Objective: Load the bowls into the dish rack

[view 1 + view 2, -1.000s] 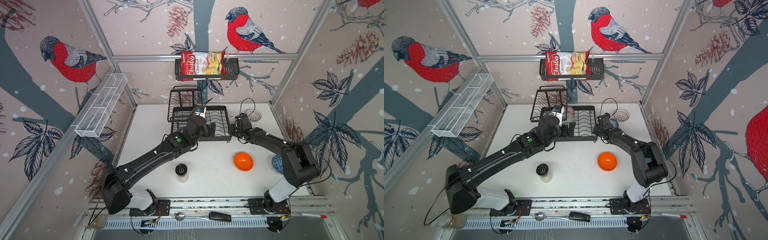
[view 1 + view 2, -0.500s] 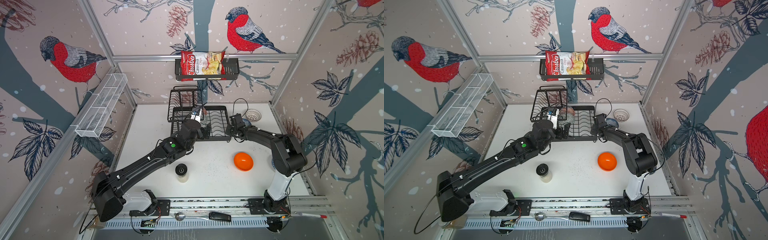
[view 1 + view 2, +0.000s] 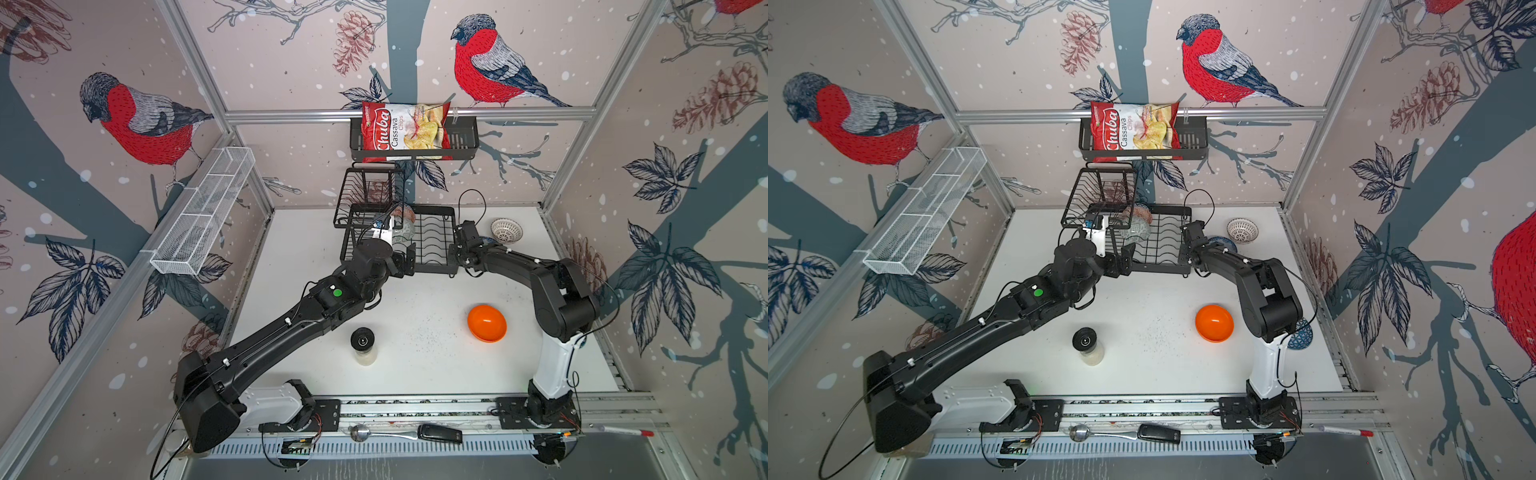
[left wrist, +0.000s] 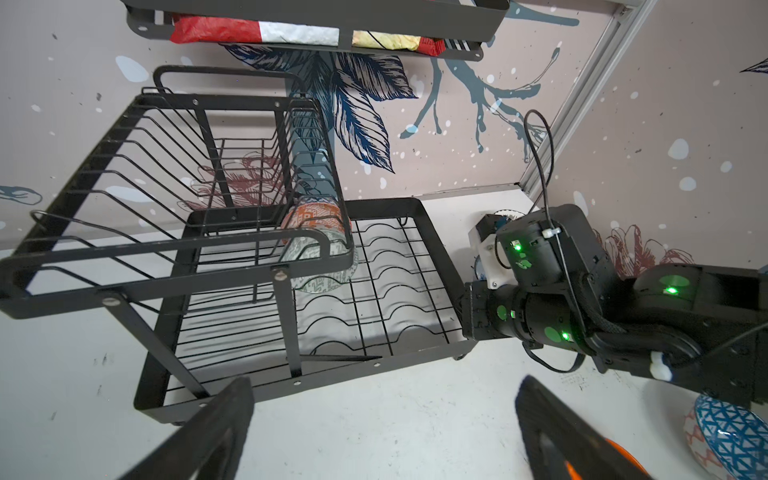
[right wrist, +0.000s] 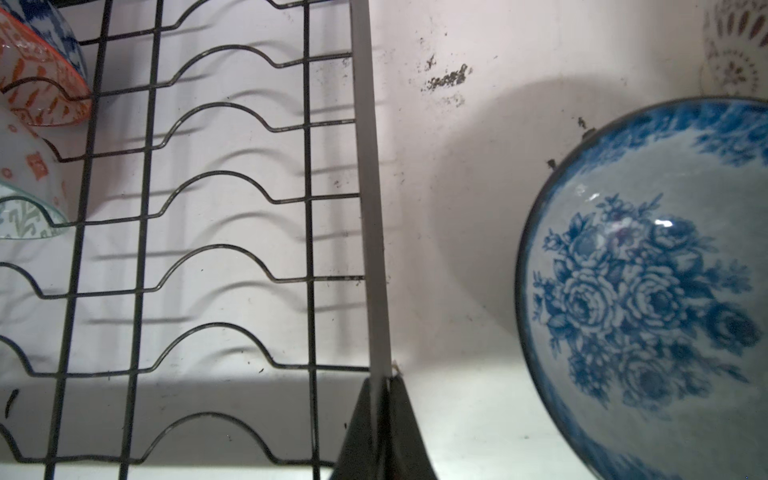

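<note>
The black left arm point(image 3: 291, 324) stretches diagonally forward, bent sharply at the elbow. The left gripper point(image 4: 382, 384) has its jaws spread wide and holds nothing. The black right arm point(image 3: 511, 262) folds sharply at the elbow and reaches inward. The right gripper point(image 5: 380, 386) is pinched tight on the rim of the black wire dish rack point(image 5: 370, 208).

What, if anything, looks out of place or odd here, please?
The right gripper has its jaws shut on the side rim of the rack rather than on a bowl. The blue floral bowl sits free beside it on the table. Also, dark specks dirty the table near the rack.
</note>
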`<state>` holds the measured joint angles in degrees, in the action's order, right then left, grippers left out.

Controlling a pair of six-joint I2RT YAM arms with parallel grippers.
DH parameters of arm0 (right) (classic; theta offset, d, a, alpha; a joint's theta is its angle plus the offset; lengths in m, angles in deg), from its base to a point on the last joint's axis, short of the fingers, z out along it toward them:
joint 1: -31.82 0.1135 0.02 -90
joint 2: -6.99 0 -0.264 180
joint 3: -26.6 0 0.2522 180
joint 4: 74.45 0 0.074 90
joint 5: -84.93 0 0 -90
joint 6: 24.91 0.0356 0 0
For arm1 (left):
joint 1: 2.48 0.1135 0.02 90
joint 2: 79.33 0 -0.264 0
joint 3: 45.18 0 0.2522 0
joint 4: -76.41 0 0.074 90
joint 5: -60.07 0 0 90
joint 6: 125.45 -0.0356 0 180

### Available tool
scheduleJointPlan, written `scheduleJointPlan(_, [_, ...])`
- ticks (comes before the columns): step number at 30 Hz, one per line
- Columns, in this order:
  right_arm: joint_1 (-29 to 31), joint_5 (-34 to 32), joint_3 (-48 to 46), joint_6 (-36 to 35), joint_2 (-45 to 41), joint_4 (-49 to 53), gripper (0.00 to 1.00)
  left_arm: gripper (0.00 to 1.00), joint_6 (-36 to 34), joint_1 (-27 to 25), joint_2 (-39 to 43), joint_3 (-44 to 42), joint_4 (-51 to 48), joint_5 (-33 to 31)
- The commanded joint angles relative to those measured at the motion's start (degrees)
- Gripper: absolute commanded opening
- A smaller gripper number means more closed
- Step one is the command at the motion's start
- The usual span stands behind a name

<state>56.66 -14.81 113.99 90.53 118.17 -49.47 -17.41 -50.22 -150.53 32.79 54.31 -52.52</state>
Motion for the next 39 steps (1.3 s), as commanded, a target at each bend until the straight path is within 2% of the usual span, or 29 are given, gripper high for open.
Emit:
scheduleJointPlan(1, [-0.1,5.3,2.2,0.4,1.2,-3.0,0.01,0.98,1.5,0.3,-0.5,-0.3,-0.4,0.6])
scheduleJointPlan(8, [0.4,6.0,2.8,-7.5,0.4,-4.0,0.02,0.98,2.3,0.9,-1.1,-0.5,0.1,1.5])
scheduleJointPlan(20, [0.3,4.9,5.0,-13.1,2.3,-1.9,0.06,0.98,2.9,3.0,-2.0,0.0,0.2,4.8])
scheduleJointPlan(23, [0.2,5.1,5.8,-12.1,2.3,-1.4,0.14,0.98,2.7,3.5,-2.2,-0.1,0.2,5.7])
scheduleJointPlan(28, [0.2,5.9,7.2,-9.1,0.6,-0.2,0.36,0.98,2.1,4.7,-2.7,0.3,0.3,7.1])
scheduleJointPlan(31, [0.2,5.2,8.0,-7.2,-1.2,2.0,0.50,0.98,2.0,4.8,-2.5,0.3,0.1,7.9])
scheduleJointPlan(37, [-0.3,1.5,5.9,-4.5,-6.7,5.9,0.68,0.98,3.7,4.8,-1.1,-2.8,4.4,10.8])
scheduleJointPlan(39, [-0.5,0.8,3.4,-3.5,-9.8,6.4,0.84,0.98,4.0,4.8,-0.7,-3.3,5.8,13.1])
